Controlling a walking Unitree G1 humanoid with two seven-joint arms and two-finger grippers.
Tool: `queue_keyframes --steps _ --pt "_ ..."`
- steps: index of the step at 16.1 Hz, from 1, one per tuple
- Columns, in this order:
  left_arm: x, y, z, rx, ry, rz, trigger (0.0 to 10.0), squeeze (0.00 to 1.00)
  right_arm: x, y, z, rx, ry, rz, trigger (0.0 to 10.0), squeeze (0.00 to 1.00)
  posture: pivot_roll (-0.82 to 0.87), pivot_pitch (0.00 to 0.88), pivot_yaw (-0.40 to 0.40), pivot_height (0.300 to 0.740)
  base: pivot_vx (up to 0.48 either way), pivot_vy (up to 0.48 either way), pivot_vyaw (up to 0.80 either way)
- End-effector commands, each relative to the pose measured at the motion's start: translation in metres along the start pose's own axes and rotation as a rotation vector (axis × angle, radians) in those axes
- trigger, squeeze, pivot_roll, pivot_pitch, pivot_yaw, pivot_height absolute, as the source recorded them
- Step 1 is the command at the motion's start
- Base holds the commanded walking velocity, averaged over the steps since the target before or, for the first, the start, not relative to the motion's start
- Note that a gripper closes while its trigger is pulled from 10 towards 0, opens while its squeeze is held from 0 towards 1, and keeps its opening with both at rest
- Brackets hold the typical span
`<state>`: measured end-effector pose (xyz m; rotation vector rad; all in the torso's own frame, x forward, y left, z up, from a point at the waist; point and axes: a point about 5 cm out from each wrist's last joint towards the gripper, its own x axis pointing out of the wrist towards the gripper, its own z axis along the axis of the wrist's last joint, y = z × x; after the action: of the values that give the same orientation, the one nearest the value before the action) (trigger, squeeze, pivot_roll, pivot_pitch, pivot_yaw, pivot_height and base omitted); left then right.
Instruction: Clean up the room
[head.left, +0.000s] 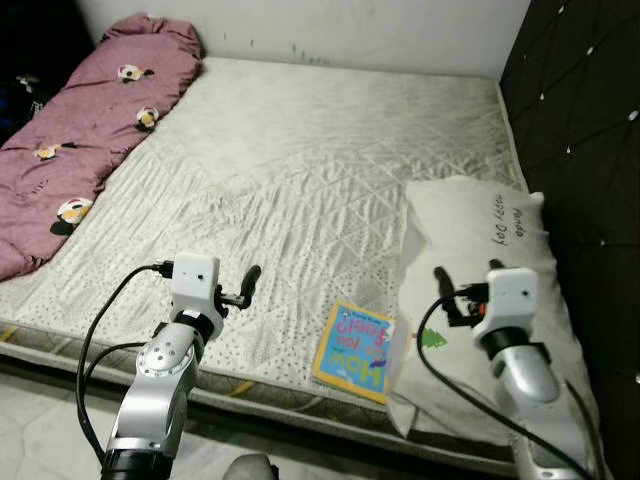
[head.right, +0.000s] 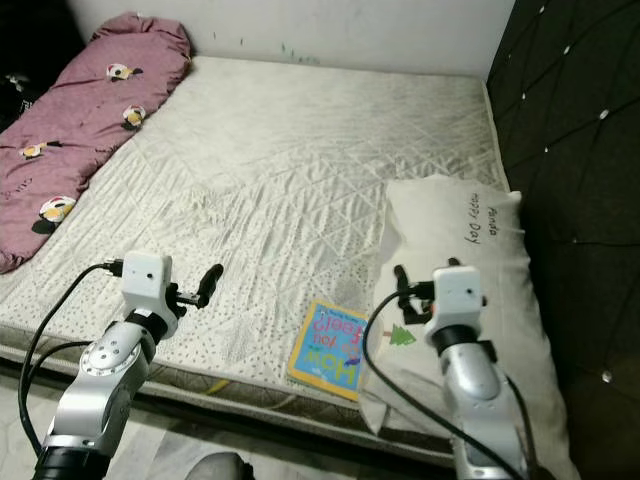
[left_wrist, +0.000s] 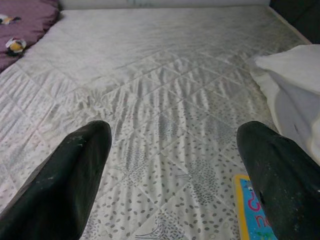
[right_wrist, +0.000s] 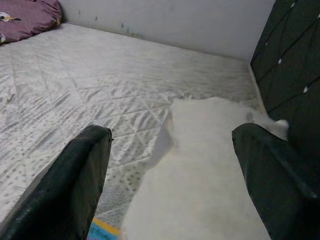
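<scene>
Both grippers, left (head.left: 248, 284) and right (head.left: 447, 297), are hovering with fingers spread over a quilted white mattress (head.left: 300, 180) where a yellow-edged blue book (head.left: 355, 350) is lying beside a white pillow (head.left: 480, 260).

In front of me: a big bed (head.left: 300, 170) w/ a pale quilted mattress cover, diamond stitching & small grey leaf print, wrinkled near the middle. It fills most of the rm. Far side meets a plain white wall (head.left: 350, 30) w/ a few small scuffs & teal marks low down. On my right a dark padded headboard (head.left: 590, 130), tufted w/ shiny studs, runs along the bed edge. Below the near mattress edge, a strip of light tiled floor (head.left: 40, 430). Far left corner is dark, can't make out what's there. Light is even, soft, no hard shadows.
</scene>
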<state>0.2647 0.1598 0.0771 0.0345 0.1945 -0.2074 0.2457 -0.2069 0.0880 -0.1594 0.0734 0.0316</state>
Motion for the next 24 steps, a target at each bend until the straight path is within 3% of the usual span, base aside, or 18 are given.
queue_keyframes --steps 1,3,4,6,9,12,16,18,22,24 --pt "-0.003 0.007 0.001 0.019 -0.014 0.036 10.0 0.0 0.004 -0.014 0.001 -0.047 0.003 -0.041 10.0 0.0 -0.05 0.0 0.057 0.74 0.0 0.0 0.0" --pt "-0.005 0.008 0.0 0.008 -0.019 0.054 10.0 0.0 0.006 -0.019 0.001 -0.027 0.012 -0.084 10.0 0.0 -0.03 0.0 0.03 0.74 0.0 0.0 0.0" --pt "-0.011 0.011 -0.001 -0.014 -0.023 0.09 10.0 0.0 0.007 -0.014 0.009 0.057 -0.022 -0.139 10.0 0.0 -0.01 0.0 -0.001 0.74 0.0 0.0 0.0" --pt "-0.013 0.015 -0.002 -0.038 -0.025 0.114 10.0 0.0 0.009 -0.002 0.016 0.118 -0.048 -0.208 10.0 0.0 -0.01 0.0 0.005 0.74 0.0 0.0 0.0" --pt "-0.012 0.015 -0.003 -0.057 -0.009 0.103 10.0 0.0 0.01 0.011 0.016 0.13 -0.05 -0.191 10.0 0.0 -0.02 0.0 0.016 0.74 0.0 0.0 -0.78" --pt "-0.011 0.017 -0.004 -0.072 0.0 0.101 10.0 0.0 0.01 0.01 0.015 0.162 -0.042 -0.186 10.0 0.0 -0.03 0.0 0.012 0.74 0.0 0.0 -0.8" --pt "-0.012 0.018 -0.001 -0.065 -0.018 0.112 10.0 0.0 0.012 0.012 0.012 0.152 -0.016 -0.186 10.0 0.0 -0.02 0.0 0.005 0.74 0.0 0.345 -0.13" --pt "-0.012 0.015 0.004 -0.025 -0.055 0.073 10.0 0.0 0.016 0.021 0.021 0.139 -0.062 -0.117 10.0 0.0 -0.02 0.0 0.001 0.74 0.0 0.48 0.0" --pt "-0.011 0.014 0.004 -0.045 -0.05 0.073 10.0 0.0 0.019 0.019 0.023 0.139 -0.07 -0.158 10.0 0.0 -0.02 0.0 0.001 0.74 0.0 0.48 0.0" --pt "-0.01 0.015 0.005 -0.045 -0.054 0.072 10.0 0.0 0.02 0.018 0.026 0.087 -0.099 -0.157 10.0 0.0 -0.02 0.0 0.001 0.74 0.0 0.48 0.0"
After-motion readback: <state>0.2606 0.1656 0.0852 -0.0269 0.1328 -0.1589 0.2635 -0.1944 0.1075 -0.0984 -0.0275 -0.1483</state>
